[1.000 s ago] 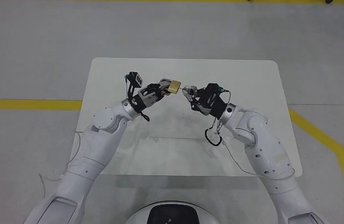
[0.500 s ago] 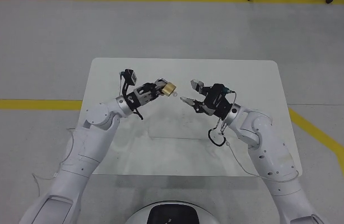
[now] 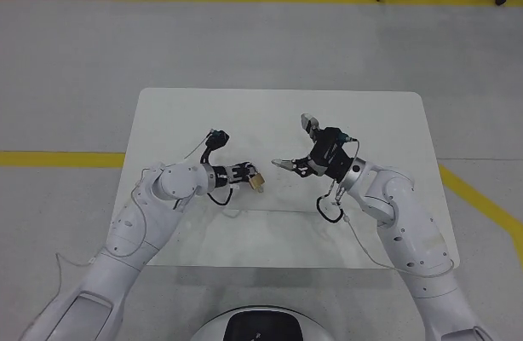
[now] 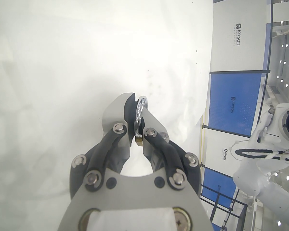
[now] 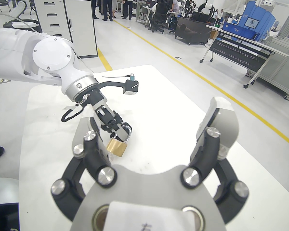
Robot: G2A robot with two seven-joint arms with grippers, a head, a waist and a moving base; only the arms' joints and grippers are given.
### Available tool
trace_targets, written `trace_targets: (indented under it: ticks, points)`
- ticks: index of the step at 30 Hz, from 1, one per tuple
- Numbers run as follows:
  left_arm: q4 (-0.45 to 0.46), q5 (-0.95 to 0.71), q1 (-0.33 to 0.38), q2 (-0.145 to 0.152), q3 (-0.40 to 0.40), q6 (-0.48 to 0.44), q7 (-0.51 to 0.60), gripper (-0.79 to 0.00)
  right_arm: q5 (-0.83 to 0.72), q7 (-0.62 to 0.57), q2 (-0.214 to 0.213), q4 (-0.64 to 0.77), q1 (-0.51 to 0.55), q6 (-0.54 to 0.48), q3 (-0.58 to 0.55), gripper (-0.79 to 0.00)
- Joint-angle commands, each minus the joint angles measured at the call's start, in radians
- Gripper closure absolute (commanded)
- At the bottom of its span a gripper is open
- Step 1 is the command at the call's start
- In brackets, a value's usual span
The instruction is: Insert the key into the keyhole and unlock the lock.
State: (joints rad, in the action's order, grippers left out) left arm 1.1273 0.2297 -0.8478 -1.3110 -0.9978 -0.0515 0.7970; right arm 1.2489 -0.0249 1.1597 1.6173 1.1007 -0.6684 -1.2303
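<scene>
Padlock (image 5: 116, 147) hangs by its shackle from the left claw (image 3: 247, 176), clamped tight, low over the middle of the white desk (image 3: 372, 222). Right claw (image 3: 291, 140) stands spread and empty nearby. A silvery bit under the body may be the key (image 5: 111, 156), so turning looks next and needs a square pinch. Grey floor (image 3: 261, 43) with a yellow line (image 3: 48, 158) lies around.

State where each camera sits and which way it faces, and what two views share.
Top view: above the arms, facing down at the white table; both arms show.
Left wrist view: on the left wrist, facing the tabletop; left gripper shut on a silver-shackled brass padlock.
Right wrist view: on the right wrist, facing across the table at the left arm; right gripper open.
Shared: top and right wrist views show the padlock.
</scene>
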Motion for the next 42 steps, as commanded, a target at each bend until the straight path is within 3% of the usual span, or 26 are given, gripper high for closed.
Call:
trace_targets:
  ticks: [1,2,8,14,17,21,24,28,35,42]
  points:
    - [-0.009,-0.003,0.005,-0.002,0.005,0.004,0.001,-0.656,0.0,0.0,0.0,0.0,0.0,0.0,0.0,-0.785]
    - [-0.009,-0.003,0.006,-0.002,0.006,0.006,0.002,-0.785,0.0,0.0,0.0,0.0,0.0,0.0,0.0,-0.785]
    - [0.007,-0.003,-0.007,0.009,-0.033,0.001,-0.018,-0.785,0.0,0.0,0.0,0.0,0.0,0.0,0.0,-0.785]
    - [0.106,-0.084,-0.081,0.045,-0.216,-0.076,-0.116,-0.785,0.0,0.0,0.0,0.0,0.0,0.0,0.0,-0.785]
    - [0.192,-0.073,-0.149,0.065,-0.309,-0.148,-0.208,-0.785,0.0,0.0,0.0,0.0,0.0,0.0,0.0,-0.785]
    - [0.269,-0.04,-0.229,0.074,-0.389,-0.244,-0.407,-0.785,0.0,0.0,0.0,0.0,0.0,0.0,0.0,-0.785]
    - [0.292,0.017,-0.267,0.073,-0.403,-0.274,-0.538,-0.785,0.0,0.0,0.0,0.0,0.0,0.0,0.0,-0.785]
    - [0.286,0.106,-0.287,0.07,-0.403,-0.241,-0.669,-0.785,0.0,0.0,0.0,0.0,0.0,0.0,0.0,-0.785]
    - [0.279,0.091,-0.287,0.068,-0.403,-0.224,-0.682,-0.785,-0.008,0.009,0.0,-0.002,0.006,0.013,-0.008,-0.785]
    - [0.279,0.091,-0.287,0.068,-0.403,-0.224,-0.682,-0.785,-0.082,0.153,-0.016,0.019,0.133,0.129,-0.176,-0.785]
